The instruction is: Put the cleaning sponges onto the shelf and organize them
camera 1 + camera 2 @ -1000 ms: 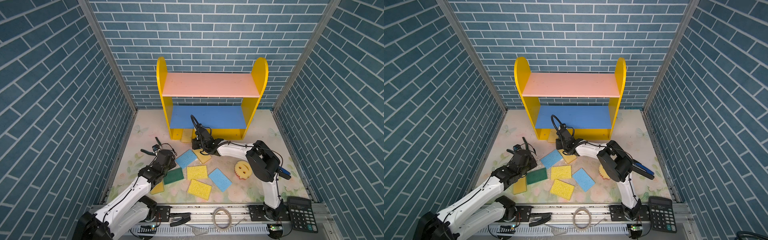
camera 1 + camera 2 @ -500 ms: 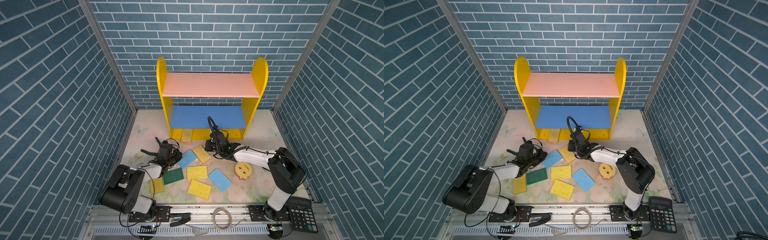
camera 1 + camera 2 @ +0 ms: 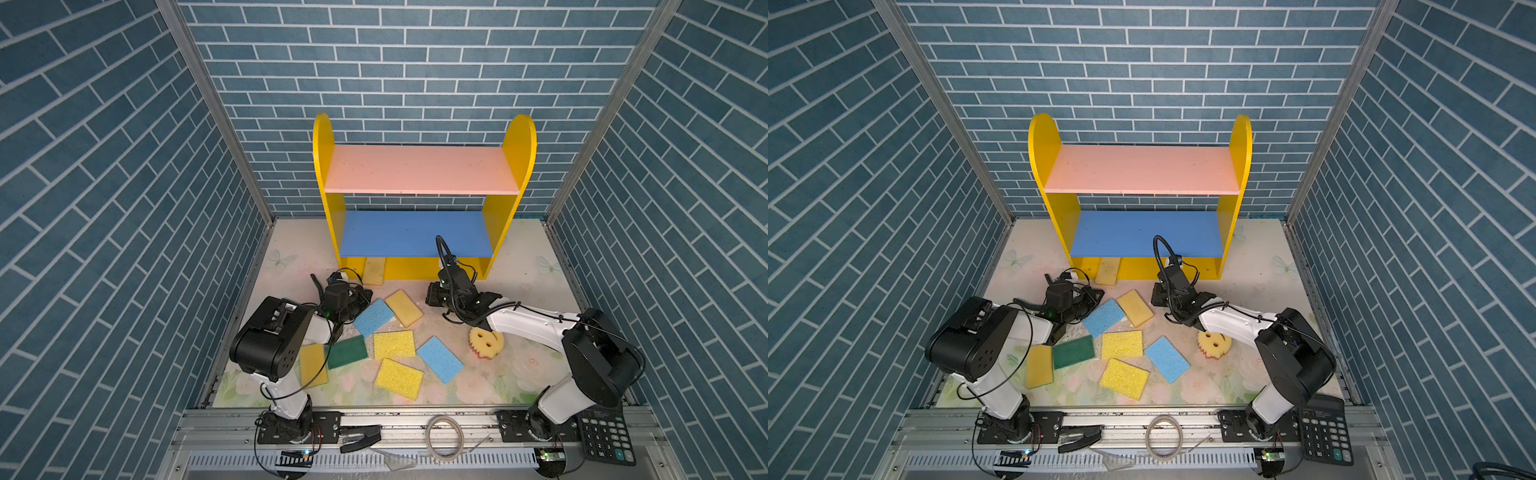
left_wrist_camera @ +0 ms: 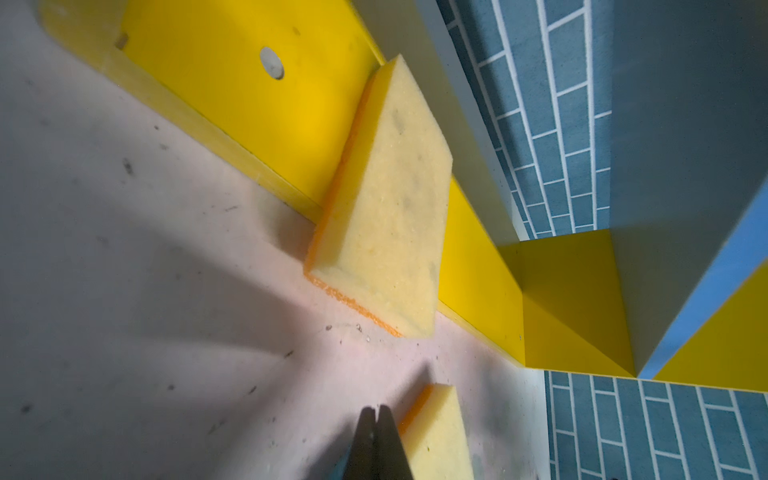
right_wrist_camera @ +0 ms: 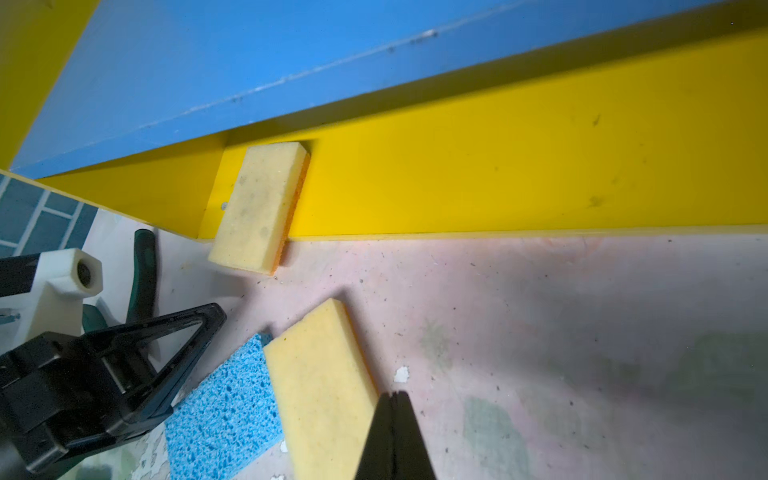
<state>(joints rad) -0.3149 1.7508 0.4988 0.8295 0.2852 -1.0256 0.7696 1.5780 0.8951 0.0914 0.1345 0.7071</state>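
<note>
Cleaning sponges (image 3: 394, 344) are scattered flat on the worktop (image 3: 523, 270) before the shelf (image 3: 415, 237), one tan sponge (image 3: 374, 271) propped against its yellow base. Picking is judged not yet begun: the left claw (image 4: 376, 417) and right claw (image 5: 392, 401) are pressed together, empty, and must be spread over a sponge next. Porous rectangles in yellow, blue and green and a round smiley sponge (image 3: 486, 343) are seen.

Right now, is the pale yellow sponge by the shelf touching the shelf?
Touching. The right wrist view shows the pale yellow sponge leaning against the shelf at its yellow base, with its lower end on the tabletop.
</note>
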